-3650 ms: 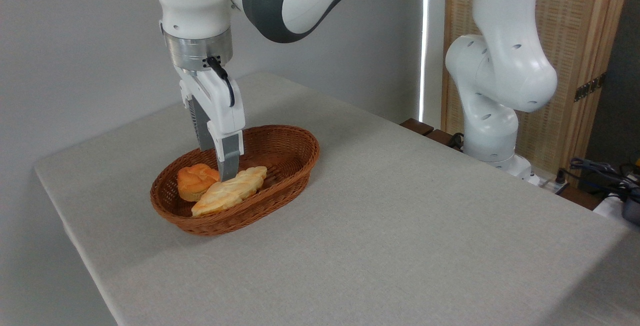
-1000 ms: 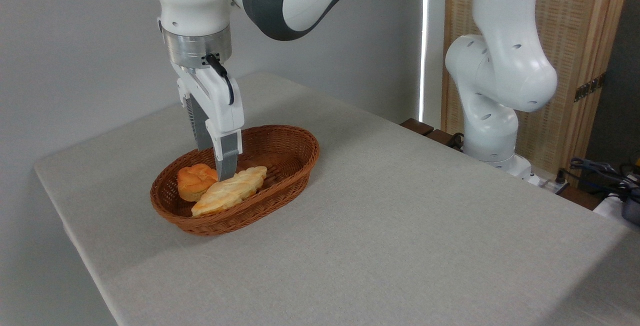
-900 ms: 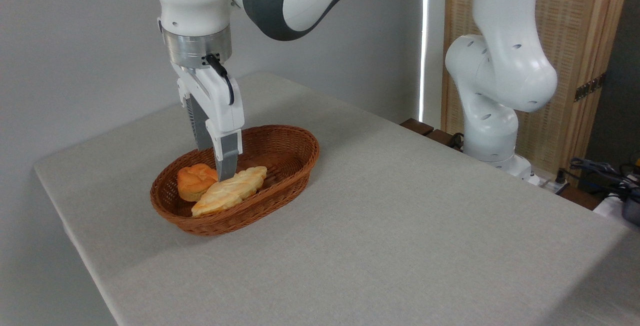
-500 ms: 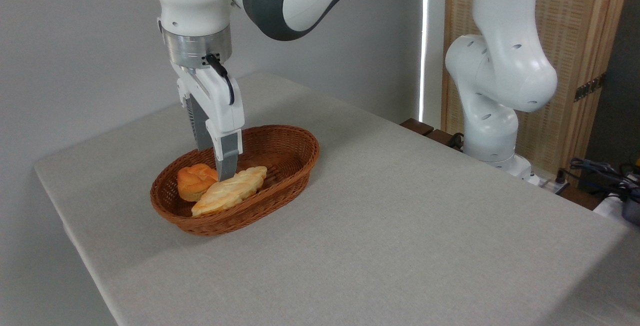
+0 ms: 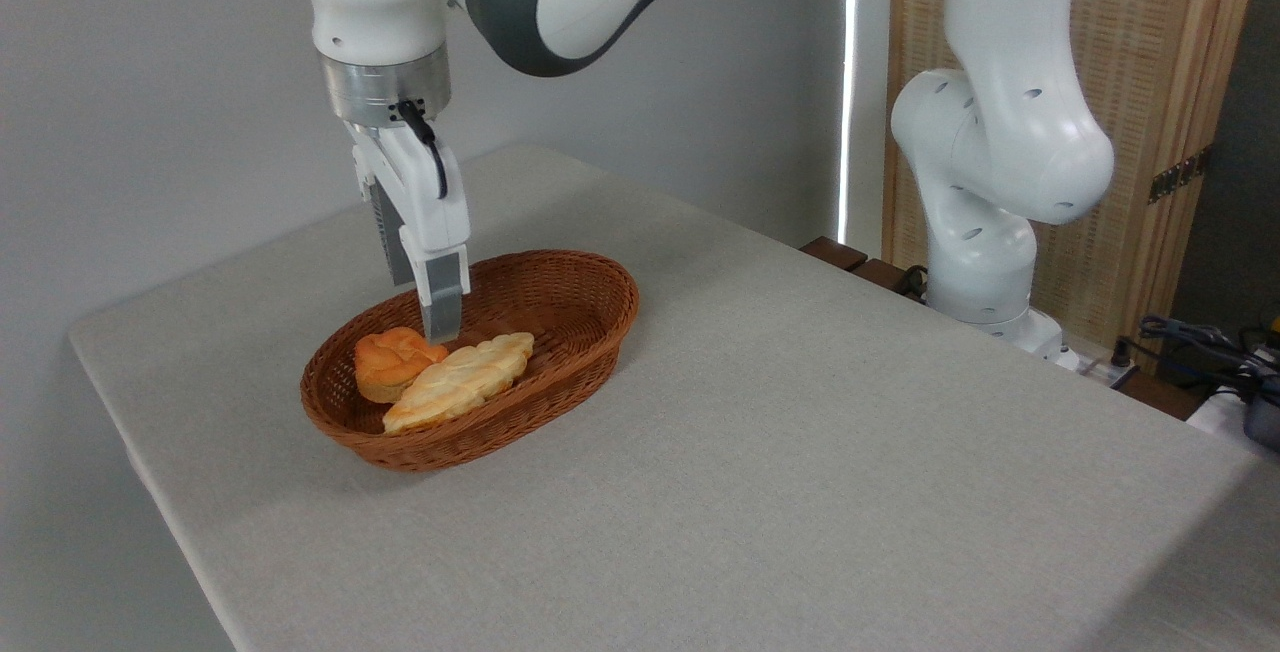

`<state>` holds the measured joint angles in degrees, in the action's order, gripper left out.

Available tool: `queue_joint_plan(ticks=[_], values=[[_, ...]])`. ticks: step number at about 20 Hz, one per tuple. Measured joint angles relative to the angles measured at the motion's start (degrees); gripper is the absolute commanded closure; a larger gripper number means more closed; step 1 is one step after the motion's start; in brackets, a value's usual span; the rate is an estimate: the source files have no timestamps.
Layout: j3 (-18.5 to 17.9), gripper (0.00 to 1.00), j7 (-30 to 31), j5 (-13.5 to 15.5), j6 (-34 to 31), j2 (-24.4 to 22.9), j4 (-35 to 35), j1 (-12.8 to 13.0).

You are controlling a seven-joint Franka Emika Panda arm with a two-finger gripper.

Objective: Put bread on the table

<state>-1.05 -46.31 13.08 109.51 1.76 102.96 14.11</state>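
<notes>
The small, roundish orange-brown bread (image 5: 392, 360) is seen lying at the left end of the oval brown wicker basket (image 5: 560, 317), touching the long pale plaited loaf (image 5: 458, 382) beside it, so the task is judged not yet done. The two-finger gripper (image 5: 438, 324) is held pointing down just above the bread's right edge; both grey fingers are shown, spread wide open, and nothing is seen held. A poor grasp is judged possible from here: the fingers are placed close to where the 2 pieces meet, so the pale loaf could be caught or dragged, or the lumpy bun could be squeezed off-centre and dropped back, and the light basket could be shifted. The large table with its plain grey-beige cloth (image 5: 800, 452) is left with wide free space to the right. A grey wall, a slatted wooden screen (image 5: 1150, 82) and cables (image 5: 1200, 342) are seen behind.
</notes>
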Motion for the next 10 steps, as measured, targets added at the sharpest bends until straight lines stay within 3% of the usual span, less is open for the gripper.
queue_joint_plan(ticks=[6,10], values=[[3.35,0.00,-0.03,-0.23,0.10,1.62,0.00,0.18],[4.79,0.00,-0.26,-2.04,1.82,3.45,0.00,0.24]])
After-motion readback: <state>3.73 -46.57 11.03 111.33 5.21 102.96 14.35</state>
